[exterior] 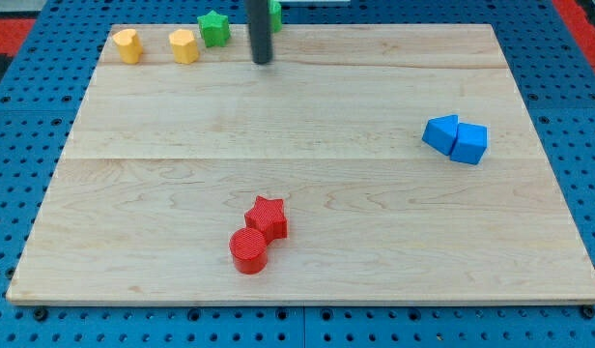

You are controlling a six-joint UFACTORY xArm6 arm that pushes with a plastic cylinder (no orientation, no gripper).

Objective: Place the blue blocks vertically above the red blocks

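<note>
My tip [263, 60], a bare rod with no fingers to open or close, is moving over the wooden board [307, 232] at upper centre, just right of the green star [213, 28]. Two touching blue blocks [456, 139] sit at right; the red star [267, 217] and red cylinder [248, 250] touch at lower centre. Two yellow blocks [155, 45] sit upper left.

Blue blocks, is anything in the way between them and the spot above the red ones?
Nothing visible. The blue blocks sit at the view's right, and the board between them and the space above the red blocks looks bare.
</note>
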